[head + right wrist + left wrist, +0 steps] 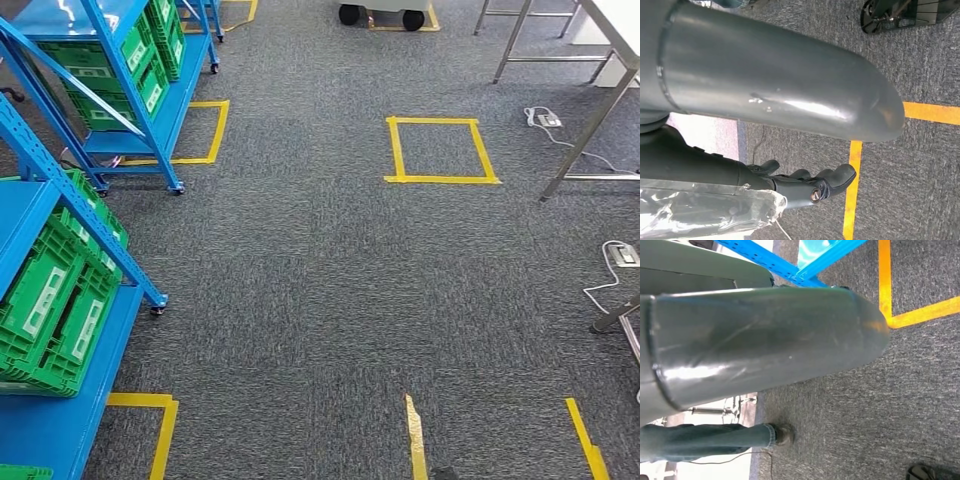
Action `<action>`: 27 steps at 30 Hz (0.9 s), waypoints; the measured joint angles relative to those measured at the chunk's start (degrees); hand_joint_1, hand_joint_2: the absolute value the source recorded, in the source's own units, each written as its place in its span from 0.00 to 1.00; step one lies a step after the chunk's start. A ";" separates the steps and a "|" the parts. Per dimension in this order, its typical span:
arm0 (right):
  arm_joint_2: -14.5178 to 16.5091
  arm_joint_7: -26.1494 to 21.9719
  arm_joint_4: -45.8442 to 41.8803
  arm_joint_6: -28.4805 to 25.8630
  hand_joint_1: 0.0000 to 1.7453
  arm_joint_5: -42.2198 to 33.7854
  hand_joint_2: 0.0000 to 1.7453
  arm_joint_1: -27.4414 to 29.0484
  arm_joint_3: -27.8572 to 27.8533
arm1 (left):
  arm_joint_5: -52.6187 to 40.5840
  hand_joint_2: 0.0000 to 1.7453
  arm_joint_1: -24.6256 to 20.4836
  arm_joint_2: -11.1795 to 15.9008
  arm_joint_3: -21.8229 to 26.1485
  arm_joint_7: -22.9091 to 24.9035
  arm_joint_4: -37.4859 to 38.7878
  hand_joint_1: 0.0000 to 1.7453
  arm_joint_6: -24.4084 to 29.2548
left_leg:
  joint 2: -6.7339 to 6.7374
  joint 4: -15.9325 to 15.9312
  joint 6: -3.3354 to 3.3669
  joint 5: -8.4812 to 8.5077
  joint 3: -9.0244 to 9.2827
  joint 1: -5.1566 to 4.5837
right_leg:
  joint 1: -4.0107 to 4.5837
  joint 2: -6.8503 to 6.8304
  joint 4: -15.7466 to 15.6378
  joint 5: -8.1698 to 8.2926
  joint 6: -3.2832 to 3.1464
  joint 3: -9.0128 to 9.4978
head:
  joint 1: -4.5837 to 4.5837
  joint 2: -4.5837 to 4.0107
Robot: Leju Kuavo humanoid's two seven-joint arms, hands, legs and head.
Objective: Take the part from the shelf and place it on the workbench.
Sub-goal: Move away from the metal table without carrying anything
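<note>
As it hangs, right robot hand (806,182): fingers half-curled beside clear plastic (696,215); grip unclear.
Shelf (19,225): to robot's left; left arm nearer.

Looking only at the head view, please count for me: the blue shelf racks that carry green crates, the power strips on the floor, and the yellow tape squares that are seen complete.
Blue shelf racks carrying green crates: 2
Power strips on the floor: 2
Complete yellow tape squares: 1
Total: 5
</note>
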 joint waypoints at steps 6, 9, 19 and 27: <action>-0.01 0.00 0.00 0.00 0.00 0.03 0.00 0.02 -0.08 | 0.02 0.00 0.01 0.02 0.01 0.00 0.00 0.00 0.03 | 0.00 0.01 0.07 0.04 0.03 -0.02 | -0.02 0.00 -0.07 0.12 0.22 0.02 | -0.02 0.00; -0.01 0.00 0.00 0.00 0.00 0.08 0.00 0.02 -0.16 | 0.02 0.00 0.01 0.00 0.01 0.00 0.00 0.00 0.07 | 0.00 0.01 0.07 0.04 0.07 -0.01 | -0.01 0.00 -0.07 0.13 0.24 0.03 | -0.02 0.00; -0.01 0.01 0.00 0.03 0.00 0.25 0.00 0.04 -0.27 | 0.04 0.00 0.03 0.06 0.02 -0.17 0.00 0.00 0.48 | 0.09 -1.35 2.05 -0.31 1.19 -0.11 | -0.28 -0.02 0.39 0.43 1.89 1.14 | -0.03 -0.01; -0.14 0.07 0.00 0.04 0.00 0.54 0.00 0.28 -0.32 | 0.09 0.00 0.20 -0.27 0.02 -0.17 0.00 0.00 0.66 | 0.05 -2.10 1.92 -1.37 3.91 0.23 | -0.48 0.02 11.33 -0.84 2.33 -8.51 | 0.53 0.00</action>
